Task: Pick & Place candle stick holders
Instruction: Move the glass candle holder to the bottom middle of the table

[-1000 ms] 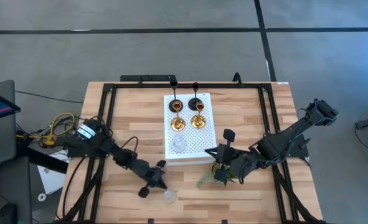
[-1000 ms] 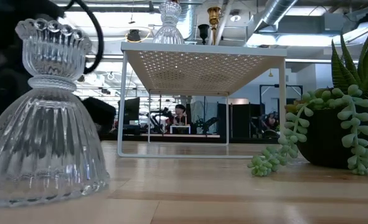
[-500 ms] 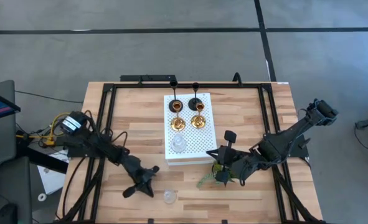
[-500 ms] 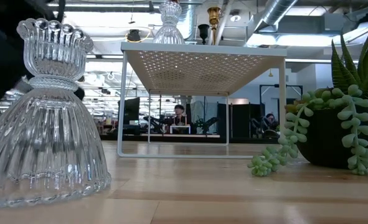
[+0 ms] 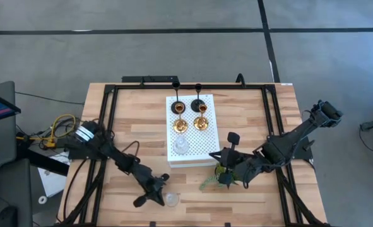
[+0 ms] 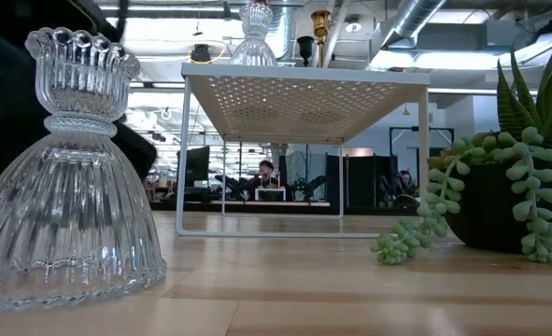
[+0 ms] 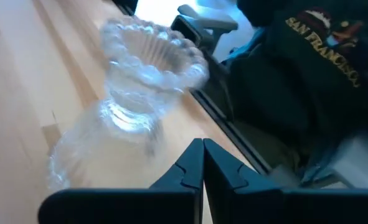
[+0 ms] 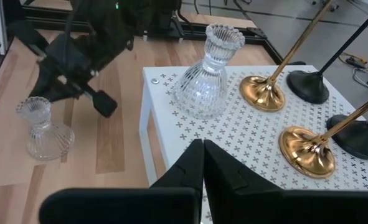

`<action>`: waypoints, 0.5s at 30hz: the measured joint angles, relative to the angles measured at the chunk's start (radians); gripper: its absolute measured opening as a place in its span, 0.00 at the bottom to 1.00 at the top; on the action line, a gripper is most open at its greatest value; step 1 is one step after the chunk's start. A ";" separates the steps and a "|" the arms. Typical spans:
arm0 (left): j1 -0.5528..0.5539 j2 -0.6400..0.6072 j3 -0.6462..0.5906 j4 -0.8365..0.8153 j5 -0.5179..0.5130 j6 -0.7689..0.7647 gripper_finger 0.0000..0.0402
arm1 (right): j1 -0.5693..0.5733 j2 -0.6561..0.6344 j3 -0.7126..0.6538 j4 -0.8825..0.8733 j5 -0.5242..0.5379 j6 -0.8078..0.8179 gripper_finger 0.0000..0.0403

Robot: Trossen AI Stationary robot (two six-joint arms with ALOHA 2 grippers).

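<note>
One clear glass candle stick holder (image 5: 171, 199) stands on its wide base on the table near the front edge; it also shows in the low view (image 6: 70, 168) and the left wrist view (image 7: 134, 106). My left gripper (image 5: 157, 194) is shut, just to the holder's left, and no touch shows. On the white perforated board (image 5: 202, 146) stand two black holders (image 5: 188, 104), two gold holders (image 5: 190, 123) and a second glass holder (image 5: 182, 147). My right gripper (image 5: 228, 169) is shut, over the green plant (image 5: 223, 181).
The white board (image 6: 304, 79) stands on thin legs above the table's middle. The potted plant (image 6: 500, 205) trails over the table to the board's near right. A black frame (image 5: 110, 113) runs around the tabletop. Bare wood lies along the near edge (image 5: 249, 205).
My left gripper first drew back toward the table's left edge, then came toward the near edge and back up to the glass holder on the table. The holder stands where it was. My right arm has kept still.
</note>
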 joint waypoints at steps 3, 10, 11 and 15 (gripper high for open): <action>0.008 0.024 0.037 0.004 -0.001 0.000 0.01 | 0.000 0.000 0.000 0.000 0.000 0.000 0.00; 0.020 0.026 0.066 0.005 -0.102 0.002 0.01 | 0.000 0.000 0.000 0.000 0.001 0.000 0.00; 0.024 0.026 0.067 0.006 -0.116 0.006 0.01 | 0.000 0.000 0.000 0.000 0.003 0.000 0.00; 0.046 0.026 0.066 0.004 -0.142 0.055 0.01 | 0.000 0.000 0.000 0.000 0.023 0.000 0.00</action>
